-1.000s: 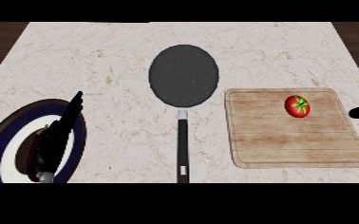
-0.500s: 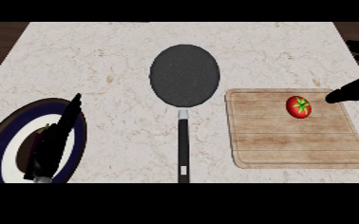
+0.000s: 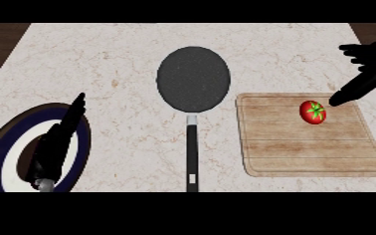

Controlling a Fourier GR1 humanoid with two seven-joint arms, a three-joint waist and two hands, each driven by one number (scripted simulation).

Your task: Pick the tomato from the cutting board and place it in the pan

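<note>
Since the earlier frame, the right hand [image 3: 357, 82] has advanced in from the right edge, fingers spread, one fingertip just beside the tomato [image 3: 313, 112] but not yet around it. Tomato lies near the back edge of the wooden cutting board [image 3: 294, 149]; the black pan [image 3: 193, 78] sits to its left. Left hand [image 3: 58, 142] rests open over the blue-rimmed plate [image 3: 11, 129]. Tomato judged light, smooth, round, prone to rolling and bruising; grasp across its widest sides.
</note>
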